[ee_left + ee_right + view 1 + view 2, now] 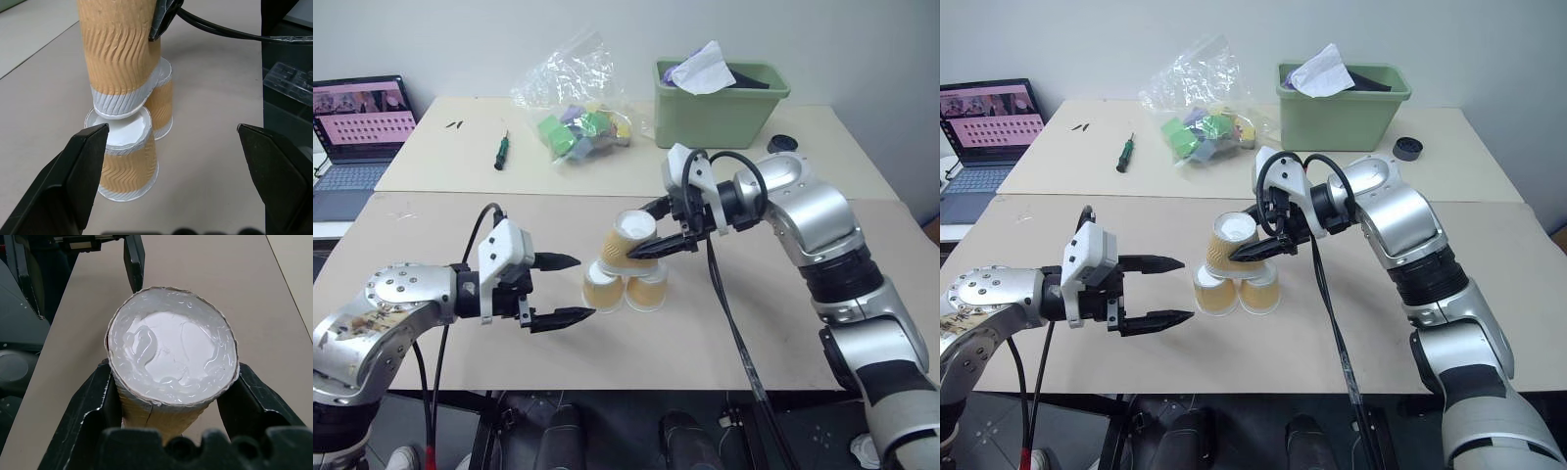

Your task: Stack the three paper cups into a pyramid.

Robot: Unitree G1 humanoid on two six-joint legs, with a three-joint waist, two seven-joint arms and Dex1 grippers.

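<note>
The right gripper (pixel 646 243), fingers clasping the tilted top cup (pixel 628 239), needed to level it across both base cups (pixel 625 288) before releasing, while the left gripper (pixel 570 290) waited open.

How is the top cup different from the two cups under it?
The top cup leans over, while the two bottom cups stand straight, upside down on the table. The top cup sits between the jaws of the right gripper, while nothing grips the bottom cups. The top cup rests on the bottom cups' white bases. All three are ribbed tan paper.
</note>
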